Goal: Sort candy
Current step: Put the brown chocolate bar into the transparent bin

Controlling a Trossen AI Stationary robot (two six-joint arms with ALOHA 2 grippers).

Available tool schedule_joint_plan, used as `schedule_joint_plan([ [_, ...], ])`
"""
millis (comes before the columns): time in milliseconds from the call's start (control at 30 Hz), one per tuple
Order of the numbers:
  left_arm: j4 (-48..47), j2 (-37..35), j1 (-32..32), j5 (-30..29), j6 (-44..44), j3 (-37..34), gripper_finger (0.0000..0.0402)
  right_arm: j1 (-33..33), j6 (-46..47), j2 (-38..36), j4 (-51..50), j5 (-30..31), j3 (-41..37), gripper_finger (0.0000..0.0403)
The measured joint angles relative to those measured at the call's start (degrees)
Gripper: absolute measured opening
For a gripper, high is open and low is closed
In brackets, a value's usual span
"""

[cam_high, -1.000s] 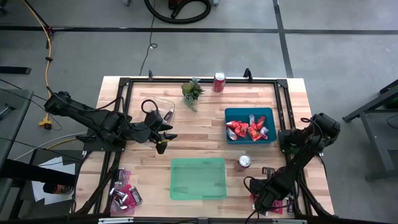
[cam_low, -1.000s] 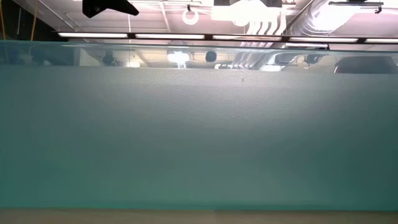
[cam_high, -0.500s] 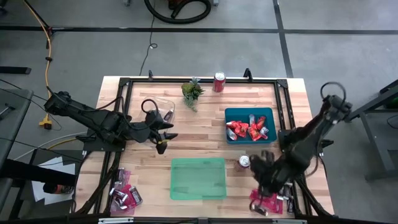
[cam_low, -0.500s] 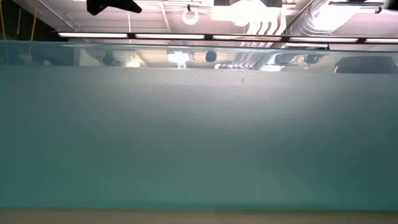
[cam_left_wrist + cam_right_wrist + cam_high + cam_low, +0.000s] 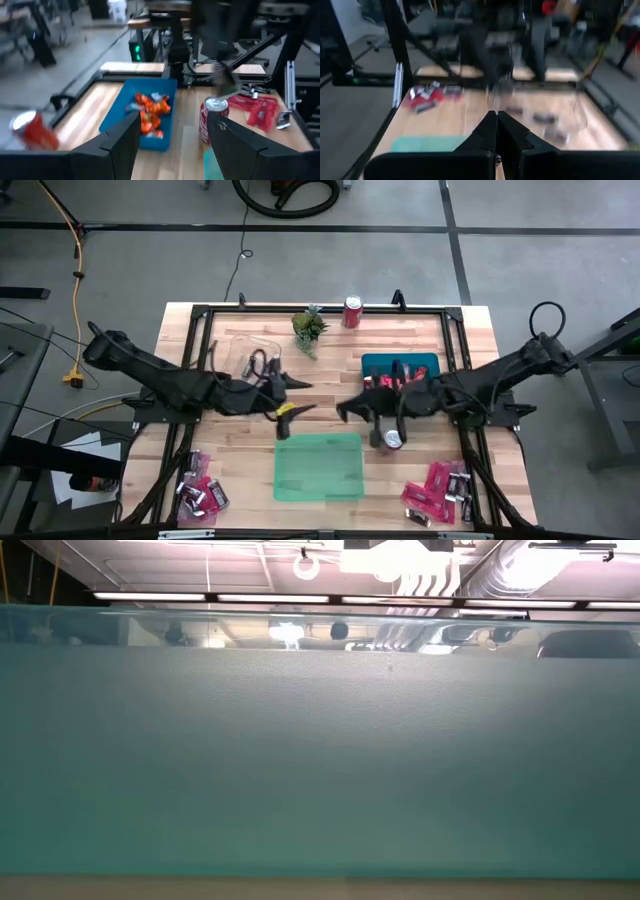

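Right gripper point(image 5: 345, 409) is pinched closed, nothing visibly between its fingers, above the green tray point(image 5: 318, 466) at its one o'clock. Left gripper point(image 5: 297, 395) gapes empty at eleven o'clock. Recommend confirming a candy is actually held, then releasing low over the correct tray.

The desk point(image 5: 230, 440) is showing pale wood planks inside a black frame. A translucent green tray point(image 5: 318, 467) is lying beside a blue tray point(image 5: 400, 361) holding red-orange candy point(image 5: 149, 111). Pink-red packets point(image 5: 432, 483) are mixing with dark brown-and-silver bars point(image 5: 203, 498). The soda can point(image 5: 352, 311) is gleaming red, the plant point(image 5: 309, 327) green. Both arms are looking black.
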Motion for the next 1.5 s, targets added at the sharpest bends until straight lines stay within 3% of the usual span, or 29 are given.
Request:
schedule_joint_plan([
  [133,6.68,4.31,0.53,4.42,4.75,-0.02,0.0214,-3.80,-3.74,1.27,4.93,-1.55,-0.02,0.0000],
  [333,12.28,6.83,1.56,7.13,1.47,-0.02,0.0214,-5.50,-5.77,1.45,5.64,-3.22,-0.04,0.0000],
  [600,12.96,7.02,4.08,7.17,-2.04,-0.03,0.0214,-5.46,-6.93,1.47,7.63,-4.55,-0.07,0.0000],
  [800,17.22,7.02,5.40,16.35,-3.67,-0.03,0.0214,-5.87,-10.48,1.47,9.79,-3.72,-0.07,0.0000],
  [1133,18.09,7.43,6.71,18.83,-2.54,-0.04,0.0210,-6.18,-10.95,1.49,12.27,-3.96,-0.07,0.0000],
  [1267,18.02,7.41,7.37,18.80,-2.64,-0.04,0.0172,-6.14,-10.92,1.49,12.58,-4.00,-0.07,0.0000],
  [1433,17.88,7.41,8.39,18.95,-3.72,-0.04,0.0044,-6.14,-10.90,1.49,12.58,-3.98,-0.07,0.0000],
  [1500,17.98,7.41,8.82,20.13,-4.92,-0.04,0.0017,-6.14,-10.88,1.49,12.56,-2.91,-0.07,0.0002],
])
